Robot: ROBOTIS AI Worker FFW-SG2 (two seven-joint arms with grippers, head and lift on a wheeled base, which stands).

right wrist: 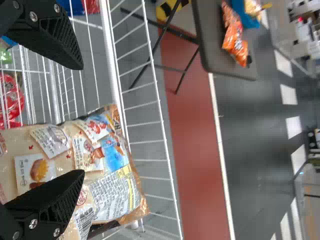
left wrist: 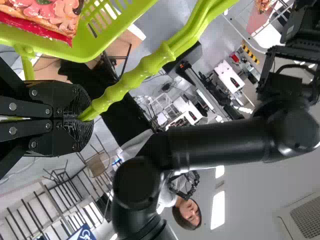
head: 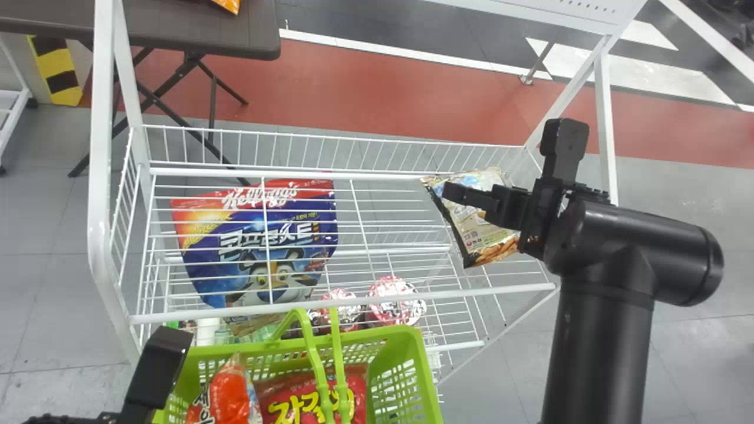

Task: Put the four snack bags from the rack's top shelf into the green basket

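Observation:
On the wire shelf's right part, my right gripper (head: 509, 159) is open over a beige snack bag (head: 480, 227), one finger covering part of it. The right wrist view has the same bag (right wrist: 112, 195) beyond the parted fingers of my right gripper (right wrist: 79, 120). A blue and red snack bag (head: 259, 235) lies on the shelf's left. Below the shelf front is the green basket (head: 415, 353), holding an orange-red bag (head: 230, 391) and a red bag (head: 356, 386). At the lower left is my left gripper (head: 156, 365); its wrist view shows the gripper (left wrist: 82, 119) shut on the basket handle (left wrist: 135, 75).
White posts (head: 101, 176) and wire sides frame the shelf. Red-white round packages (head: 392, 300) sit on a lower level. A dark table (head: 177, 29) with an orange packet (head: 228, 5) stands behind at the left.

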